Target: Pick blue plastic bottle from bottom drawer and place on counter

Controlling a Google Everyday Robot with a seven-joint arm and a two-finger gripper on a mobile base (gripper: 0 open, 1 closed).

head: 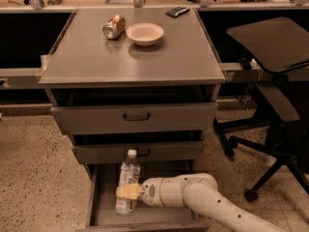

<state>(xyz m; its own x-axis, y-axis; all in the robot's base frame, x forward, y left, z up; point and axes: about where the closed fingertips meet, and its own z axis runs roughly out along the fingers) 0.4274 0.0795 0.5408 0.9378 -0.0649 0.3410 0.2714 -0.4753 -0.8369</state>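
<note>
The blue plastic bottle is clear with a white cap and pale label. It stands nearly upright, lifted inside the open bottom drawer, its cap level with the middle drawer's front. My gripper reaches in from the right on a white arm and is shut on the bottle's lower body with yellowish fingers. The counter is the grey cabinet top above.
A gold-brown can lies on its side and a white bowl sits at the back of the counter. Two upper drawers with black handles are slightly open. A black office chair stands to the right.
</note>
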